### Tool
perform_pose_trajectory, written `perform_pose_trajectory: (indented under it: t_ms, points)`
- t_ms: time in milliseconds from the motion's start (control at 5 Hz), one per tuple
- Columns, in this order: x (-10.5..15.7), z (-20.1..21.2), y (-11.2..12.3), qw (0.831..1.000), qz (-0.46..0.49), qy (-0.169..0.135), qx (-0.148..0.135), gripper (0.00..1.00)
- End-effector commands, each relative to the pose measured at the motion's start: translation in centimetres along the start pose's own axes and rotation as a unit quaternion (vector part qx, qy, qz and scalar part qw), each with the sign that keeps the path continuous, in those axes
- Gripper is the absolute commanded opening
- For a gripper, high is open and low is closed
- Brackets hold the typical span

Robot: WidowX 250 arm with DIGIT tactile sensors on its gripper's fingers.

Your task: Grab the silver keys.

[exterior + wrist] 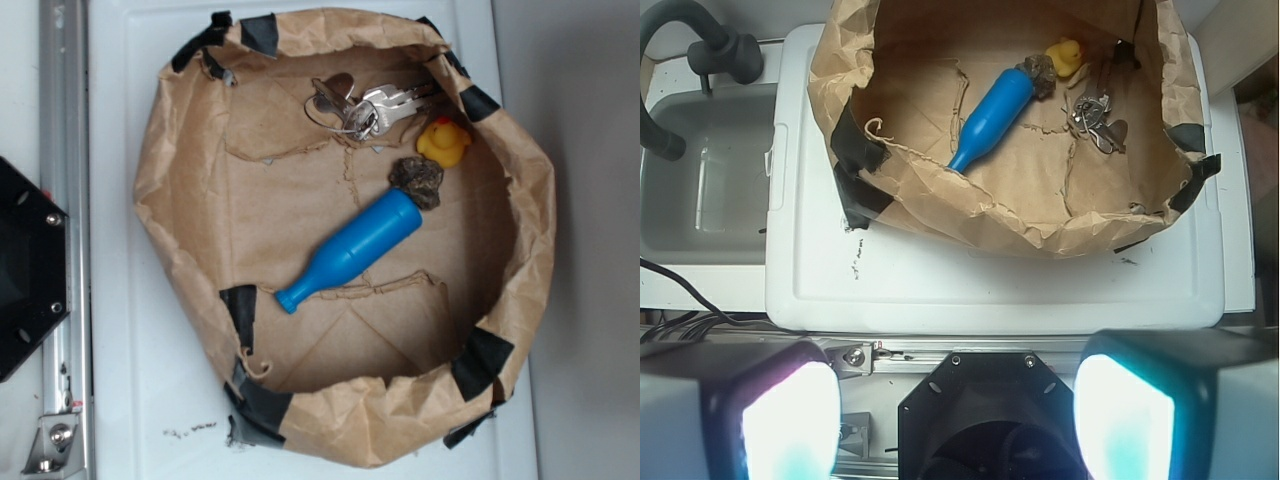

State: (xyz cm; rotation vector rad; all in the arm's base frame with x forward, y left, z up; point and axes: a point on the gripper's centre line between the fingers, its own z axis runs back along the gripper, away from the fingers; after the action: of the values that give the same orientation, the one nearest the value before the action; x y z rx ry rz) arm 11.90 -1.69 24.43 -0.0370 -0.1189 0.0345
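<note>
pincer: released; in the wrist view its two pale fingers stand wide apart at the bottom edge with nothing between them, parked back over the robot's base mount, outside the paper basin.

silver keys: well ahead of the pincer and off to the right of its centre line, lying on the floor of the paper basin close to the far right wall. In the exterior view the bunch rests on the brown paper, wire rings at one end and key blades fanned toward the basin wall.

long axis: the bunch stretches roughly along the line from rings to blades, slanted to the pincer's opening; exact angle is hard to judge.

neighbours: yellow duck just beyond the keys, dark rock beside the duck touching the blue bottle, which lies left of the keys and apart from them.

coming move, as I judge it: reach forward over the near paper rim, shift right, then descend on the bunch, clear of the wall.
</note>
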Motion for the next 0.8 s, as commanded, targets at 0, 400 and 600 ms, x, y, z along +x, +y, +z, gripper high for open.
perform_pose_trajectory:
  t_ms: [0,400,600]
  points:
    - [0.0,0.0,0.0,1.0,0.0,0.0,0.0,1.0]
    - [7.9,-4.1,0.8,0.999,0.028,-0.034,0.032,1.0]
    - [9.0,-5.1,2.3,0.998,-0.034,-0.061,-0.002,1.0]
